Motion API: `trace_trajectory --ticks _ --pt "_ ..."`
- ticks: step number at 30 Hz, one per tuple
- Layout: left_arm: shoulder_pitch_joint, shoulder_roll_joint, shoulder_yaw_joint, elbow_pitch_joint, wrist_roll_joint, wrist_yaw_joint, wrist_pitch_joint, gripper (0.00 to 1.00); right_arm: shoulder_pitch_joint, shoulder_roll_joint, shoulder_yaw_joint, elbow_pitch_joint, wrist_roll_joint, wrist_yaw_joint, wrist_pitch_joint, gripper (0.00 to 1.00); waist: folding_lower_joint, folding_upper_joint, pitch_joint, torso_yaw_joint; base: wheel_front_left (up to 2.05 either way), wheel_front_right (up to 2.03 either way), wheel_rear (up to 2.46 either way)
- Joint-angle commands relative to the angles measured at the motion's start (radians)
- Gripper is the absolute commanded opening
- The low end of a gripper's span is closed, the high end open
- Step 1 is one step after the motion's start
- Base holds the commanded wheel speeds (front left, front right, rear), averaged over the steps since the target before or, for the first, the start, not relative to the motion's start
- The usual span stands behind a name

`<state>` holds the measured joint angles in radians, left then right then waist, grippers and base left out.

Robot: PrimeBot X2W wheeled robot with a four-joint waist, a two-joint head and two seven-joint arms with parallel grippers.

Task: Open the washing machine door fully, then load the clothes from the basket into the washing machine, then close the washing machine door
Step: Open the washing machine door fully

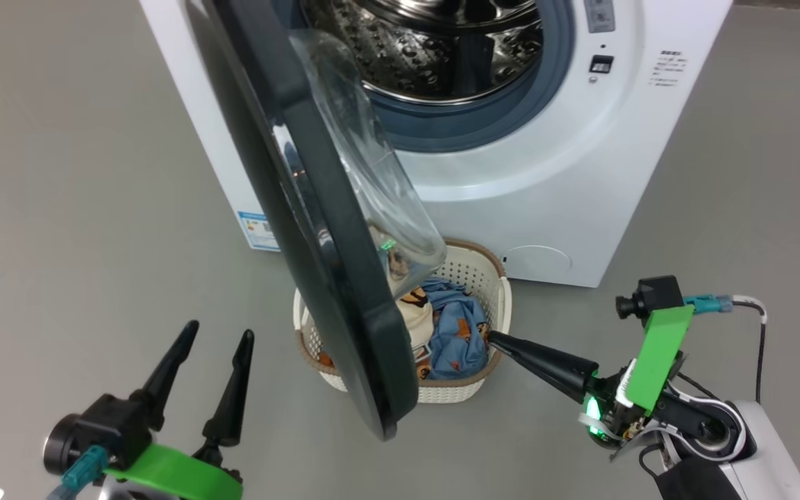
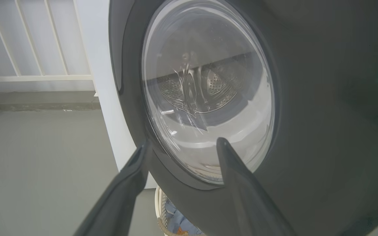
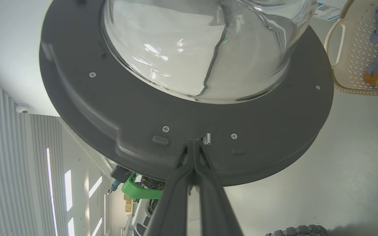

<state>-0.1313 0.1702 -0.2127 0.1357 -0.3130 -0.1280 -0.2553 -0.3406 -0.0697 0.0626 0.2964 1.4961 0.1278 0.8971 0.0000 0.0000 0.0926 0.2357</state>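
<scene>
Matte dark grey plastic faces the right gripper (image 1: 494, 340): its jaws are pressed together on nothing, tips short of the inner face of the washing machine door (image 1: 317, 229). The door stands only part open, hanging over the basket (image 1: 483, 260), which sits on the floor against the washing machine (image 1: 580, 173) front with the clothes (image 1: 459, 330) inside. The left gripper (image 1: 219, 328) hovers on the door's outer side, jaws spread wide and empty.

A push from such narrow tips could skid along the smooth rim, or snag the metal latch hook (image 3: 207, 138). If swung hard, the door may strike the left gripper.

The right wrist view shows that hook and the screws just beside the tips; the head view has the door edge-on. The left wrist view gives the outer glass, with the drum (image 2: 205, 87) seen through it
</scene>
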Motion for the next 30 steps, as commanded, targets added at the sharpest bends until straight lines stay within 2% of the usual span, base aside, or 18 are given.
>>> trace_trajectory --ticks 1,7,8,9,10,11,19,24,30 --pt "-0.007 0.028 0.045 -0.027 0.007 -0.003 -0.006 1.0 0.006 0.006 0.009 -0.044 -0.005 0.003 -0.012 0.0 0.0 0.0 -0.012 -0.022 0.0 0.0 0.0" --pt "0.019 0.033 0.06 -0.029 0.009 -0.003 -0.006 1.0 0.079 0.008 -0.018 -0.106 -0.045 0.003 -0.052 0.0 0.0 0.0 -0.029 -0.063 0.0 0.0 0.0" --pt "0.023 0.033 0.063 -0.029 0.009 -0.003 -0.006 1.0 0.086 0.008 -0.023 -0.115 -0.056 0.003 -0.065 0.2 0.0 0.0 -0.031 -0.068 0.0 0.0 0.0" --pt "0.027 0.034 0.067 -0.031 0.01 -0.003 -0.006 1.0 0.091 0.009 -0.025 -0.124 -0.068 0.003 -0.074 0.34 0.0 0.0 -0.032 -0.073 0.0 0.0 0.0" --pt "0.03 0.034 0.07 -0.032 0.009 -0.003 -0.006 1.0 0.096 0.009 -0.027 -0.134 -0.075 0.003 -0.082 0.57 0.0 0.0 -0.033 -0.077 0.0 0.0 0.0" --pt "0.032 0.034 0.072 -0.032 0.009 -0.003 -0.006 1.0 0.1 0.01 -0.033 -0.146 -0.084 0.003 -0.098 1.0 0.0 0.0 -0.034 -0.08 0.0 0.0 0.0" --pt "0.032 0.035 0.077 -0.033 0.009 -0.003 -0.006 1.0 0.1 0.013 -0.063 -0.213 -0.218 0.003 -0.283 1.0 0.0 0.0 -0.039 -0.097 0.0 0.0 0.0" --pt "0.03 0.035 0.077 -0.034 0.009 -0.003 -0.006 1.0 0.097 0.014 -0.057 -0.229 -0.252 0.003 -0.343 1.0 0.0 0.0 -0.038 -0.1 0.0 0.0 0.0" --pt "0.027 0.034 0.077 -0.037 0.006 -0.003 -0.006 1.0 0.08 -0.026 -0.019 -0.266 -0.38 0.003 -0.49 1.0 0.0 0.0 -0.034 -0.1 0.0 0.0 0.0"
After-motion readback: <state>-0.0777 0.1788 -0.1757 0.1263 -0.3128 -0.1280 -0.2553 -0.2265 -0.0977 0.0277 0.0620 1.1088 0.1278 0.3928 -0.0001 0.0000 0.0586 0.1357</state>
